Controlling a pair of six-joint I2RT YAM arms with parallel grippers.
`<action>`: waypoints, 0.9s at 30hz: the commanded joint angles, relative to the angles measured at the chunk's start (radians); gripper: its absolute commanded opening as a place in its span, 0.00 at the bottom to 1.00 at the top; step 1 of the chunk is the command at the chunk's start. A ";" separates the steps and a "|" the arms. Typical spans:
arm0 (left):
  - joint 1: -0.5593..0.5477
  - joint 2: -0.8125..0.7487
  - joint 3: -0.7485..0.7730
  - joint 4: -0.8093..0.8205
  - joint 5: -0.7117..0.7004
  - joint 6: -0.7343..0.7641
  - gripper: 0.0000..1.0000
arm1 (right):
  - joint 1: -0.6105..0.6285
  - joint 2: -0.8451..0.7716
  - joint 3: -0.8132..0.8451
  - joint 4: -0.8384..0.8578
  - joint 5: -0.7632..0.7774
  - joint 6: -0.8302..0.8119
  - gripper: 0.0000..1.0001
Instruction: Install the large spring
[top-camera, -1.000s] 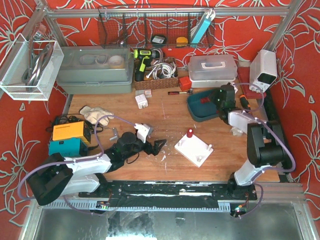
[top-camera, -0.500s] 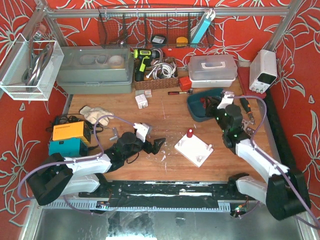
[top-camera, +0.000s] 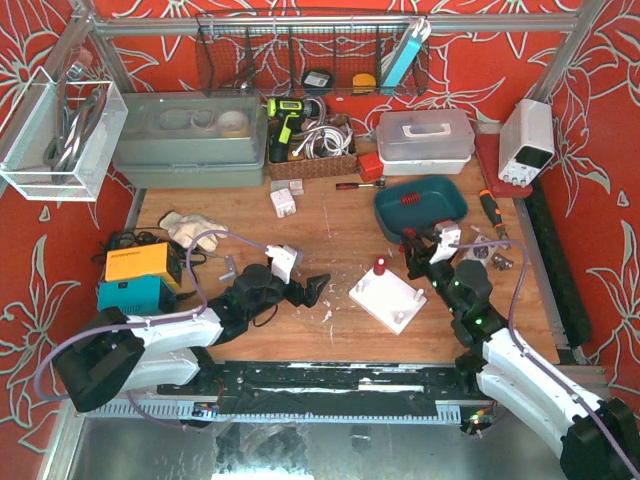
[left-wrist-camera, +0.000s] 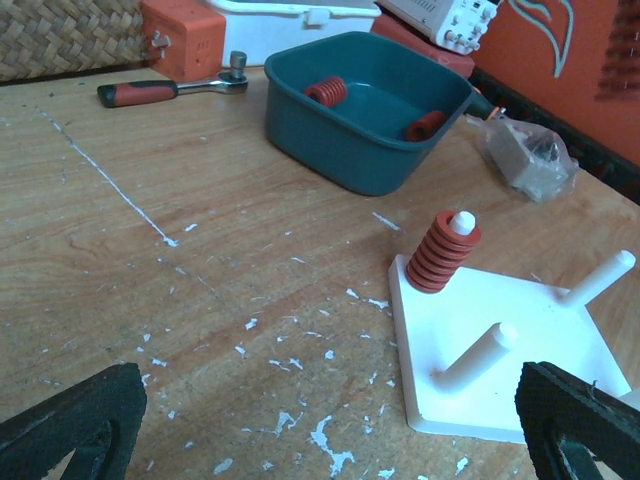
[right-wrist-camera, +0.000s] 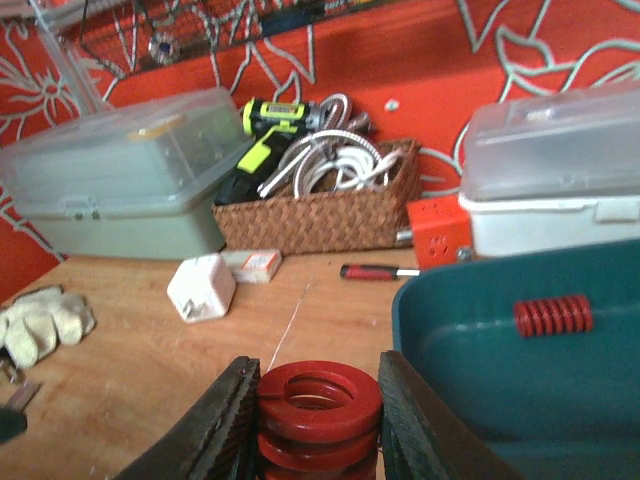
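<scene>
My right gripper (right-wrist-camera: 320, 378) is shut on the large red spring (right-wrist-camera: 320, 408), held upright between its two fingers. In the top view this gripper (top-camera: 422, 250) sits just in front of the teal bin (top-camera: 420, 207), to the right of the white peg board (top-camera: 388, 297). The board holds one red spring (left-wrist-camera: 440, 255) on its far peg. Three other pegs (left-wrist-camera: 475, 355) are bare. My left gripper (top-camera: 318, 288) is open and empty, left of the board. Its fingertips (left-wrist-camera: 70, 420) frame the bottom of the left wrist view.
The teal bin (left-wrist-camera: 350, 150) holds two small red springs (left-wrist-camera: 325, 90). A ratchet (left-wrist-camera: 170, 90) lies to its left and a plastic bag of parts (left-wrist-camera: 525, 155) to its right. A white charger (right-wrist-camera: 200, 288), wicker basket (right-wrist-camera: 320, 215) and storage boxes line the back.
My right arm has swung from over the teal bin toward the near side and now holds the large spring between the bin and the peg board. The left arm has not moved.
</scene>
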 joint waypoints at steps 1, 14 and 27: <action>-0.005 -0.021 -0.003 0.016 -0.033 0.000 1.00 | 0.047 -0.027 -0.051 0.035 -0.014 0.006 0.00; -0.005 -0.041 -0.014 0.002 -0.115 -0.016 1.00 | 0.213 0.057 -0.096 0.143 0.056 -0.067 0.00; -0.002 -0.019 -0.002 -0.023 -0.170 -0.052 1.00 | 0.365 0.117 -0.129 0.251 0.204 -0.103 0.00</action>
